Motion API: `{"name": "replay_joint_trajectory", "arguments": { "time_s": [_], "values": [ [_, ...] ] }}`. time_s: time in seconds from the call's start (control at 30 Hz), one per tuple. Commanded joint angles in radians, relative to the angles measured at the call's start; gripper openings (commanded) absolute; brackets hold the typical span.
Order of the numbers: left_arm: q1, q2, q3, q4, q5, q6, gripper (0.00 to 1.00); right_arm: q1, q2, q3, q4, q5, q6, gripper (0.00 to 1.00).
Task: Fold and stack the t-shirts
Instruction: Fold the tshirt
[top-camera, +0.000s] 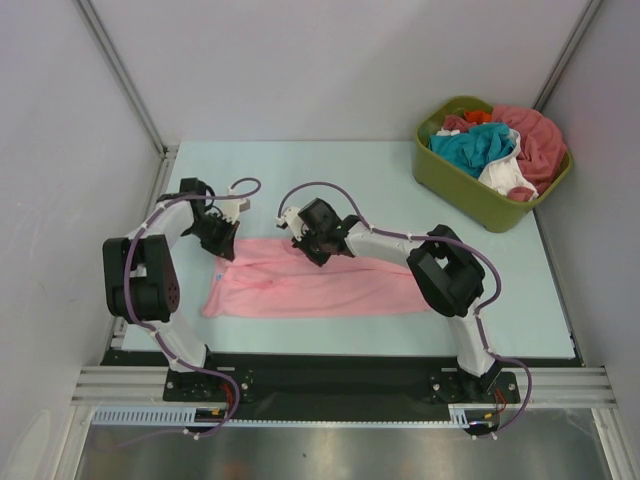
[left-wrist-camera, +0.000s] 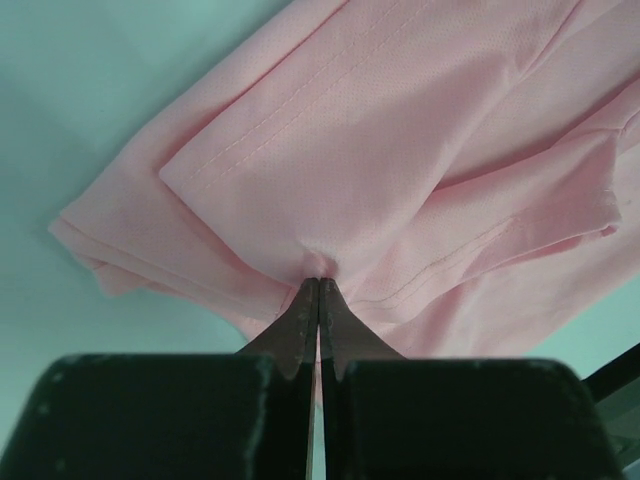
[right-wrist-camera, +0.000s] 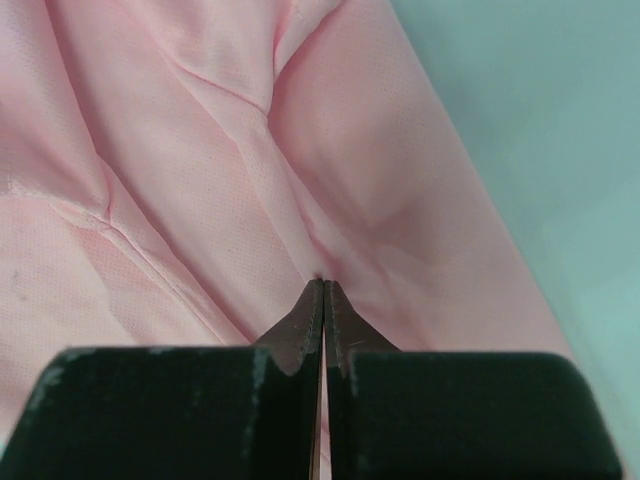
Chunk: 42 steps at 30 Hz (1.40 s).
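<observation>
Pink t-shirt (top-camera: 320, 290): found lying flat across table (top-camera: 400, 180); pinched at far edge by left gripper (left-wrist-camera: 318, 282) and right gripper (right-wrist-camera: 323, 282), both clamped on cloth, evidently for folding.

One light pink cloth t-shirt (top-camera: 310, 290) is lying flat. One olive-green rectangular plastic tub (top-camera: 455, 185) is showing one teal shirt (top-camera: 470, 148), one white shirt (top-camera: 505, 172), one coral-red shirt (top-camera: 535, 138) and one orange shirt (top-camera: 478, 116). Two black jointed arms are standing: left arm (top-camera: 140, 280), right arm (top-camera: 450, 275).
</observation>
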<state>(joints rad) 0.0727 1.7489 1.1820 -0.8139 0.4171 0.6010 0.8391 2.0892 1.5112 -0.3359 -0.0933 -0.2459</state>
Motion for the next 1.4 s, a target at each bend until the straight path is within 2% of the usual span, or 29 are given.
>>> {"name": "replay_joint_trajectory", "arguments": {
  "time_s": [0.0,0.2,0.33,0.63,0.67,0.7,0.77,0.8,0.83,0.93,1.03,1.1,1.23,1.37],
  "values": [
    [0.012,-0.017,0.067,-0.031,-0.008,0.069,0.0,-0.009,-0.057,0.0,-0.002,-0.031,-0.013,0.0],
    [0.036,-0.002,0.117,-0.106,-0.024,0.146,0.0,-0.023,-0.13,-0.049,-0.002,-0.075,-0.023,0.0],
    [0.042,0.0,0.094,-0.136,-0.041,0.177,0.0,-0.021,-0.144,-0.078,-0.011,-0.112,-0.032,0.0],
    [0.041,0.04,0.065,-0.117,-0.046,0.161,0.01,-0.017,-0.106,-0.121,0.023,-0.152,0.008,0.0],
    [0.041,0.041,0.067,-0.119,-0.049,0.163,0.02,-0.017,-0.106,-0.123,0.023,-0.155,0.007,0.0],
    [0.041,0.043,0.068,-0.12,-0.055,0.163,0.1,-0.02,-0.103,-0.124,0.023,-0.154,0.016,0.03],
    [0.041,0.043,0.073,-0.125,-0.072,0.172,0.25,-0.029,-0.109,-0.121,0.02,-0.146,0.025,0.21],
    [0.041,0.038,0.076,-0.137,-0.074,0.175,0.39,-0.032,-0.115,-0.12,0.021,-0.149,0.034,0.3],
    [0.041,0.035,0.09,-0.149,-0.07,0.183,0.44,-0.038,-0.123,-0.114,0.026,-0.164,0.06,0.4],
    [0.045,0.008,0.149,-0.205,-0.025,0.189,0.55,-0.077,-0.178,-0.115,0.05,-0.198,0.135,0.48],
    [0.062,-0.014,0.214,-0.222,0.046,0.149,0.66,-0.145,-0.268,-0.14,0.089,-0.203,0.21,0.52],
    [0.079,-0.015,0.228,-0.162,0.04,0.097,0.68,-0.22,-0.323,-0.158,0.087,-0.171,0.288,0.54],
    [0.081,0.011,0.185,0.022,-0.171,-0.065,0.68,-0.329,-0.36,-0.196,-0.011,-0.022,0.359,0.54],
    [0.072,0.069,0.179,0.111,-0.239,-0.064,0.68,-0.431,-0.385,-0.269,-0.037,0.035,0.381,0.54]
  ]
}}
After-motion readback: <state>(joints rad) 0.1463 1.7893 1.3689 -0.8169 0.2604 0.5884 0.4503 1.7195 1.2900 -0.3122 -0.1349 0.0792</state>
